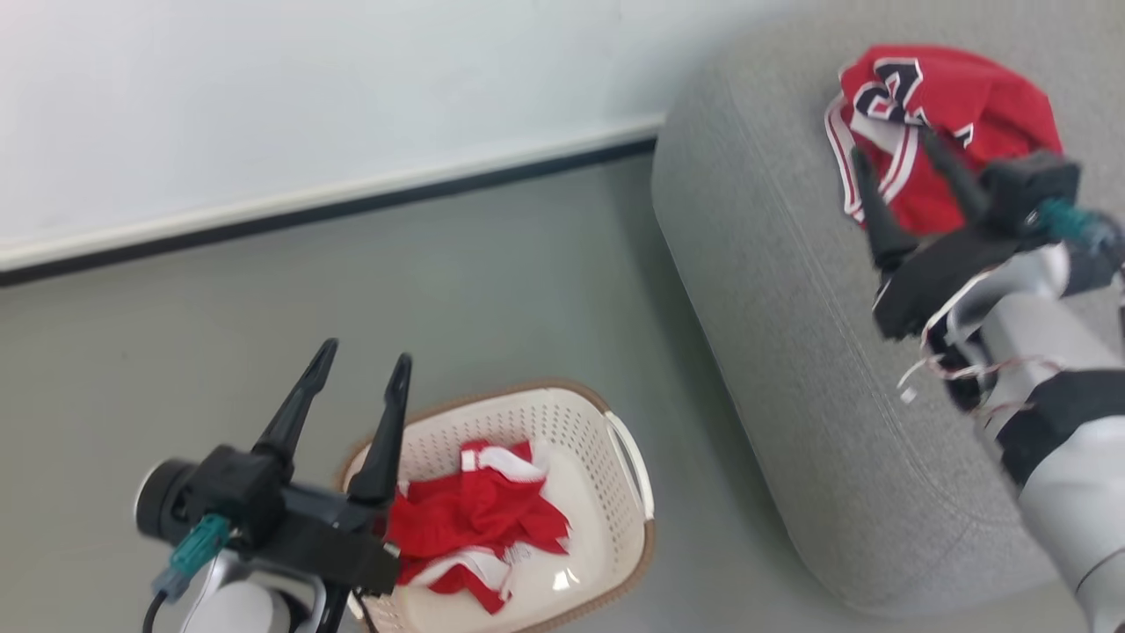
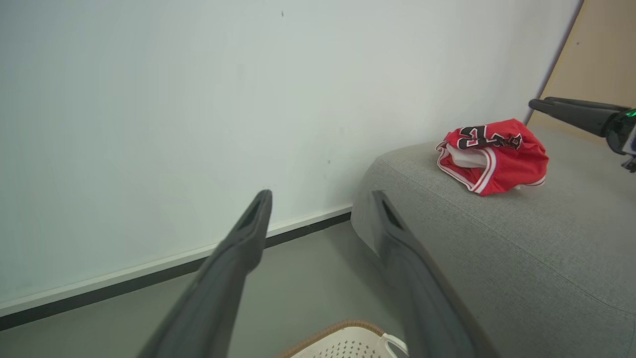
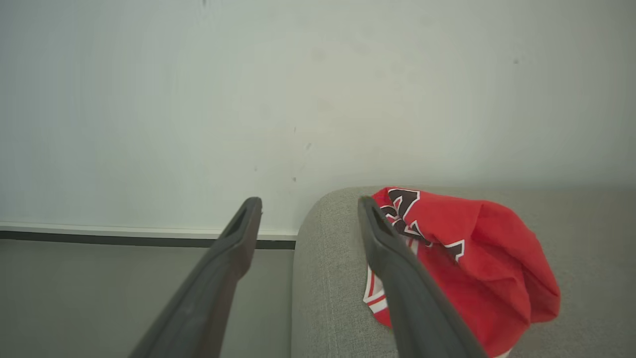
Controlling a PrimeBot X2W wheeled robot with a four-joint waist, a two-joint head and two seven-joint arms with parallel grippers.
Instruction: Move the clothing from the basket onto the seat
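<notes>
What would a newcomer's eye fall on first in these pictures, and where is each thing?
The bright red jersey lies crumpled on the grey seat, with the open right gripper close by it. More red clothing sits in the cream basket on the floor, near the open left gripper.

place: plain indoor room | evidence: bare pale wall (image 1: 264, 88), dark skirting (image 1: 308, 212), grey floor (image 1: 439, 290), upholstered seat (image 1: 791, 334)

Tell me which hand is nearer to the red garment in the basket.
Left. The left hand hovers open over the basket, beside that garment; the right hand is away over the jersey on the seat.
</notes>
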